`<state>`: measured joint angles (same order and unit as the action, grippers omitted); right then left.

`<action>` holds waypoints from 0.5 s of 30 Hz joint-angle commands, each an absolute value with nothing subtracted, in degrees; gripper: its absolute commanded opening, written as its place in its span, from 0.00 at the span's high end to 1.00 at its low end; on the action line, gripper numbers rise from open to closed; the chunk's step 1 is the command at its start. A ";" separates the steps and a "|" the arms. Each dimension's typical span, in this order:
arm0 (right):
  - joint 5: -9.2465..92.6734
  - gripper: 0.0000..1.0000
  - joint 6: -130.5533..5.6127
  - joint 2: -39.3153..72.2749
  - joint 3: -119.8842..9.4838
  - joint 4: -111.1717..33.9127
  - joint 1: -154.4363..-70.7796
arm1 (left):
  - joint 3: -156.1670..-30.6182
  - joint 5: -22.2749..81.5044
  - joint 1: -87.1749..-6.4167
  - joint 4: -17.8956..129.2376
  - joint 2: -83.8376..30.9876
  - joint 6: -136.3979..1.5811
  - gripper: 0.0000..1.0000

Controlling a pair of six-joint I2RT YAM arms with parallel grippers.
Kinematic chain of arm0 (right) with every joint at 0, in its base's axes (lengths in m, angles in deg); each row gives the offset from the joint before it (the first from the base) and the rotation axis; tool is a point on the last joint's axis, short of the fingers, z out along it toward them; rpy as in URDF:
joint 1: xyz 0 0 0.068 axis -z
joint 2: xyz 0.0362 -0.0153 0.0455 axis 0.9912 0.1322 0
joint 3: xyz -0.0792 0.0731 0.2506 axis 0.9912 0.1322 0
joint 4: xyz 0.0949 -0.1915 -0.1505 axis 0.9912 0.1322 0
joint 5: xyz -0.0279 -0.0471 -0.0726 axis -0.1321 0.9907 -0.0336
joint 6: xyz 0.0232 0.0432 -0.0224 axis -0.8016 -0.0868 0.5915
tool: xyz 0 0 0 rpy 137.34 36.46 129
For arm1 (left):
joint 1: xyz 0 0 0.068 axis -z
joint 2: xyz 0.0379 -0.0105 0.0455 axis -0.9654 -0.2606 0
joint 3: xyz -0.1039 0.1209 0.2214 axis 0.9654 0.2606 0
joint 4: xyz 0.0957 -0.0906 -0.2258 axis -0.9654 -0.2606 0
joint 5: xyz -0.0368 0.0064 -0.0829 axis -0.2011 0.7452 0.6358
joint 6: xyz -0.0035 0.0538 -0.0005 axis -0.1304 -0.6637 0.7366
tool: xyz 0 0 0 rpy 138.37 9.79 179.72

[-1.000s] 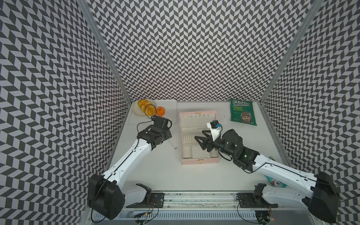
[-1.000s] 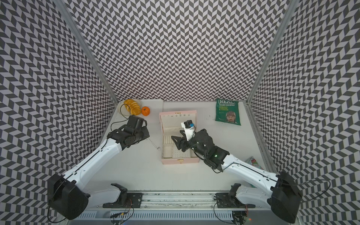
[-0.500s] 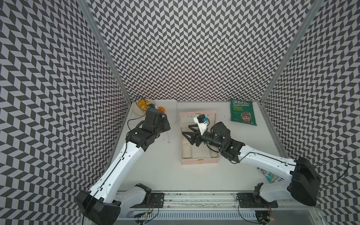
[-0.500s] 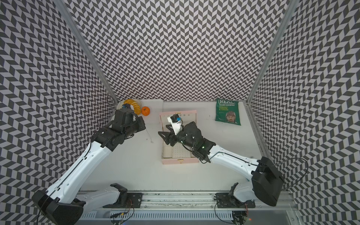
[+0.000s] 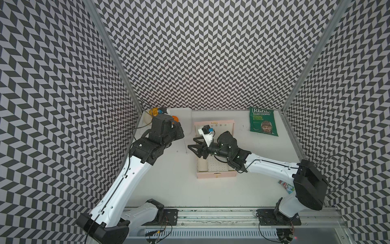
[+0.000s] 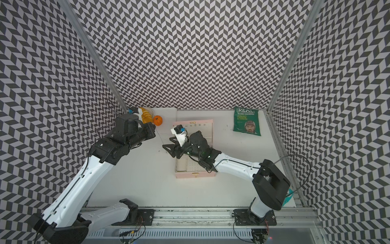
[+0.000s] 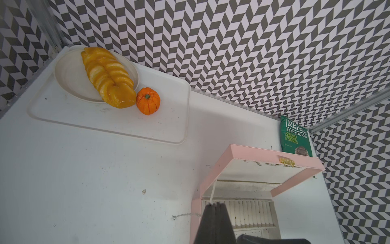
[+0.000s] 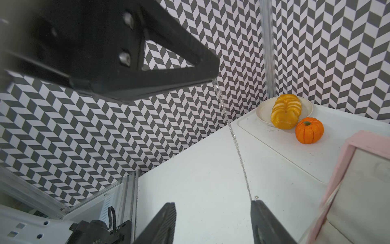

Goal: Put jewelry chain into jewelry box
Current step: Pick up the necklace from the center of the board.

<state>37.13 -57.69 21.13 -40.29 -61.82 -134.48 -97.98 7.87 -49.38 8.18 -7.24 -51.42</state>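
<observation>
Right wrist view: I see the left gripper point(image 8: 209, 79) clamped on the jewelry chain point(image 8: 234, 139), right gripper point(image 8: 213, 224) jaws spread. In a top view it dangles mid-frame, left of the jewelry box point(image 5: 215, 175).

Fine silver chain point(image 8: 234, 137) dangling, pink jewelry box point(image 5: 215, 175) open
</observation>
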 commanded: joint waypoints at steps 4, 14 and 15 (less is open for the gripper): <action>34.76 0.46 -57.93 25.31 -44.40 -66.84 -134.96 | -101.44 8.66 -48.66 5.97 -5.21 -51.59 1.00; 33.56 0.52 -58.37 29.27 -47.09 -67.54 -135.23 | -102.82 9.90 -48.21 5.25 -3.91 -50.61 1.00; 33.44 0.52 -58.28 29.63 -47.37 -67.51 -135.33 | -102.84 9.91 -48.15 5.18 -3.83 -50.61 1.00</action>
<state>34.66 -58.23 28.45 -45.32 -63.94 -134.70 -101.02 9.24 -48.61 6.21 -5.06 -50.65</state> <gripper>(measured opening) 0.477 0.049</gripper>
